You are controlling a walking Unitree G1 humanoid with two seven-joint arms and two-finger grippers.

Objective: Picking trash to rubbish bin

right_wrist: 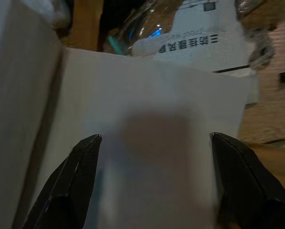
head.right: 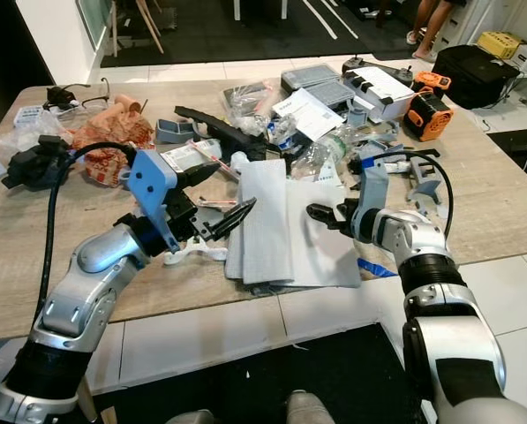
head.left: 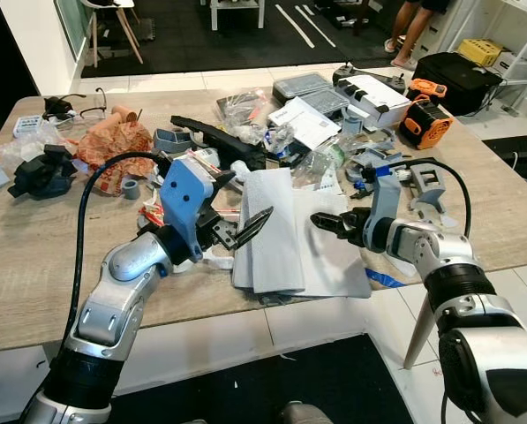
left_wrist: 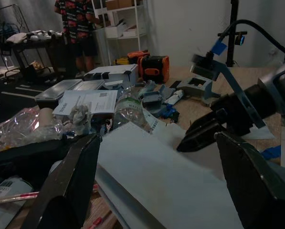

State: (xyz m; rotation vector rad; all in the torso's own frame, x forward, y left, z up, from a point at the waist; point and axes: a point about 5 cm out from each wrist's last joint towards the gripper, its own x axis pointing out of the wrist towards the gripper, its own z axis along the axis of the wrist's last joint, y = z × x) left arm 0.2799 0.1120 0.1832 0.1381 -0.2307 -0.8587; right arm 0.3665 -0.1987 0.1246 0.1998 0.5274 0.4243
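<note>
wooden tabletop (head.left: 33, 265) crowded with clutter stretches across a tiled room, where a person's legs (head.left: 410, 26) stand far off by white shelving. near the front edge lies a stack of pale grey folded paper sheets (head.left: 285, 231), the likely piece of trash in hand, with its near corner reaching the table's edge. beyond the sheets sit a clear plastic bottle (left_wrist: 129, 110), a printed leaflet (head.left: 304, 121), crumpled orange wrapping (head.left: 113, 146) and an orange and black tool (head.left: 425, 123). the left gripper (head.left: 244, 227) hovers well above the left side of the sheets, its two black fingers spread wide and holding nothing. the right gripper (head.left: 331, 223) reaches in from the other side, low over the right part of the sheets, fingers also well apart and empty (its wrist camera looks straight down onto the paper between its fingers (right_wrist: 80, 176)). no rubbish bin can be made out on or beside the table. judging from this, the step is to take hold of the paper from both sides. to do it well, each gripper should slide one finger under an edge of the stack rather than press down on top, close on the full thickness so no loose sheet slips out, and lift both sides together so the stack stays flat and does not drag the neighbouring clutter off the table.
</note>
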